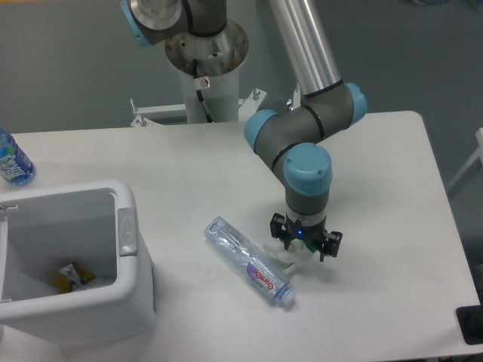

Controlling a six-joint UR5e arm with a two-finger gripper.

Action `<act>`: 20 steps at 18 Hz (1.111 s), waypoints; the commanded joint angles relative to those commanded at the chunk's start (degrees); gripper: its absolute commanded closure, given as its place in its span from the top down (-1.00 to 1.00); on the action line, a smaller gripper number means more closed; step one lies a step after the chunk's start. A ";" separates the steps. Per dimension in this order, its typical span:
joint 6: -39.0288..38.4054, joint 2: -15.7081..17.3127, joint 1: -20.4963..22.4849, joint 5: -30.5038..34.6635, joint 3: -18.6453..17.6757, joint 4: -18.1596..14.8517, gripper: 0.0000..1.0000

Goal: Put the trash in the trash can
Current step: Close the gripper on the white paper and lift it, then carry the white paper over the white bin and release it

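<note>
Patience mattered most at this point, we judged, because the claw (306, 246) hung low over the tabletop (377, 166), just right of the clear bottle (250, 262), and had nothing plainly in its hold. Its fingers pointed down and looked spread, though the wrist housing hid much of them, so we could not tell for certain whether they were parted or closed. Beneath them lay something small and pale, possibly a crumpled clear plastic wrapper, but it was too washed out against the white surface for us to name with confidence.

The bottle lay on its side, running diagonally from upper left to lower right, its purple-and-white label facing up and its cap end nearest the front edge. It rested between the claw and the trash can (124, 226), near both but touching neither as far as we could see. The trash can stood at the left front corner, open-topped, with some yellowish scrap (72, 277) already at the bottom. A blue-labelled bottle (13, 160) stood at the far left edge, and we took it to be no part of the job.

To do the step well, we reckoned the fingers should close across the narrow width of whichever piece was chosen, squarely and near its middle, since a round bottle would roll away from an off-centre pinch. Lifting well above the thick rim before crossing seemed wise too.
</note>
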 joint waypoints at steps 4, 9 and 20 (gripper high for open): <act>0.00 0.62 0.70 -0.44 1.92 0.17 -1.00; 0.35 0.79 3.68 -0.96 8.26 -0.09 -1.00; -34.59 13.70 0.63 -15.81 11.69 -0.27 -1.00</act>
